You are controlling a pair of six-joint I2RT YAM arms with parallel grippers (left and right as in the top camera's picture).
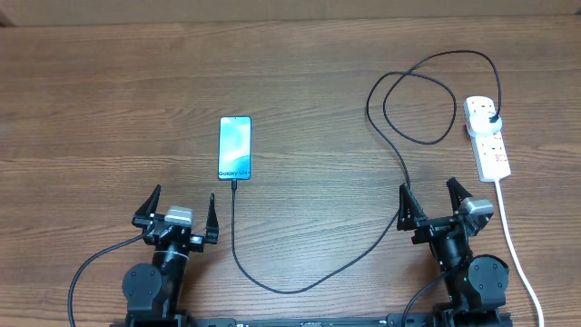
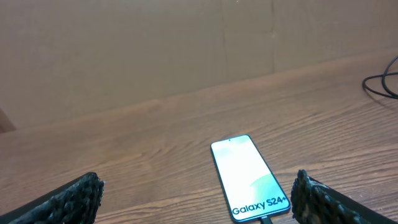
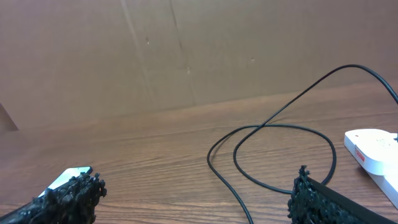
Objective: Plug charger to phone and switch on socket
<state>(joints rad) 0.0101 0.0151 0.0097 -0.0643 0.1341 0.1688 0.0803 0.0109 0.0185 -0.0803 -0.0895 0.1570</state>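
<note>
Nearest the camera, at the near edge of the wooden table (image 1: 109,109), the left gripper (image 1: 181,202) is held with its jaws spread wide and nothing between them. Just beyond it and slightly right, the phone (image 1: 234,148) is laid flat: a slim, dark-framed rectangle with a lit light-blue screen marked "Galaxy S24+". The charger (image 1: 234,222), a thin black cable, is seen with its connector tip at the phone's near short edge. It is routed in a curve past the right gripper (image 1: 428,193), also spread and empty, then looped to a black plug seated in the socket (image 1: 487,136). This is a white strip with red markings and a thick white cord (image 1: 513,236), at far right. The switch position cannot be told.
</note>
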